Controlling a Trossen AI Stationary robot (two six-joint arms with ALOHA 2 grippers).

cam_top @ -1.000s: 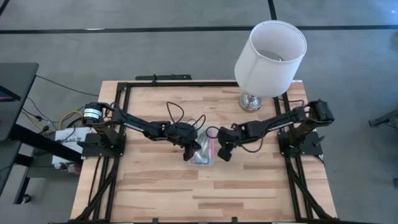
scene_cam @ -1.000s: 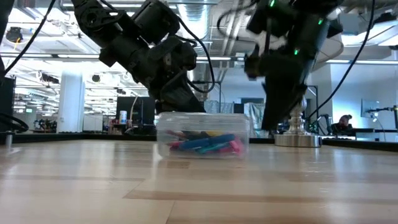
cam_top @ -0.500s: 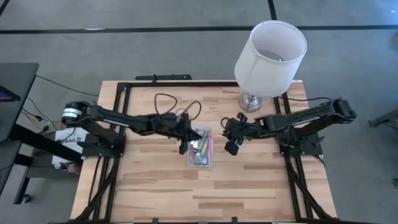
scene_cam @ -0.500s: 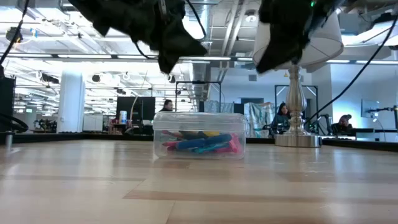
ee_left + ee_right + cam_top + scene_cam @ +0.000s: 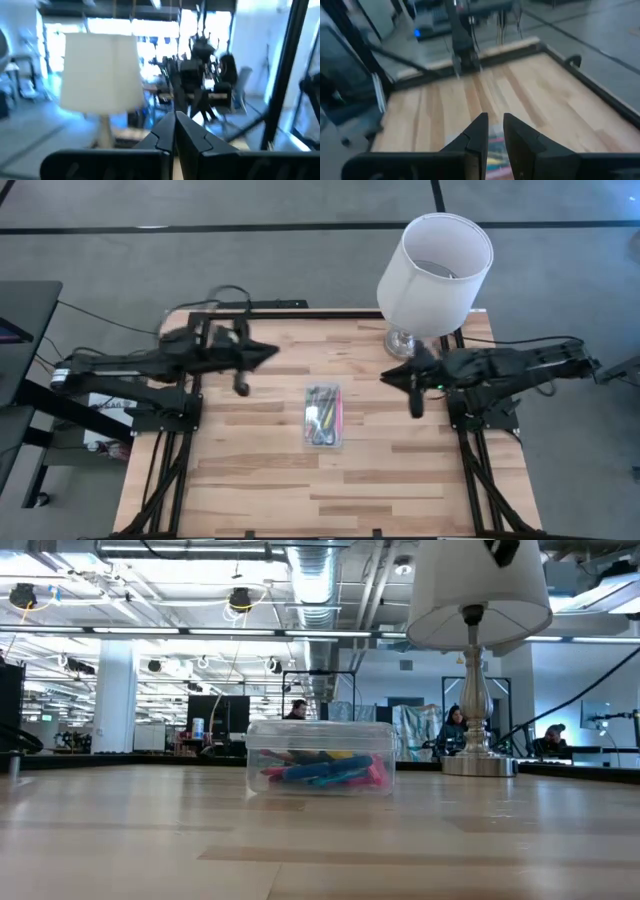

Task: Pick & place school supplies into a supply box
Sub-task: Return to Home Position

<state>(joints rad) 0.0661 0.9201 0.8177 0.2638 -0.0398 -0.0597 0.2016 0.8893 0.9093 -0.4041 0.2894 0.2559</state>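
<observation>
Both arms held up off the table, the shut supply box lying between their grippers.

The left gripper hangs in the air with its fingers pressed together, holding nothing. The right gripper is empty too, its fingers parted by a narrow slit. The clear box sits flat on the wood, lid on, roughly midway between the two sets of fingertips and well apart from both. Inside it lie the school supplies, a heap of pink, blue, green and yellow sticks. A white lamp stands near the right gripper, on its far side from the box.
</observation>
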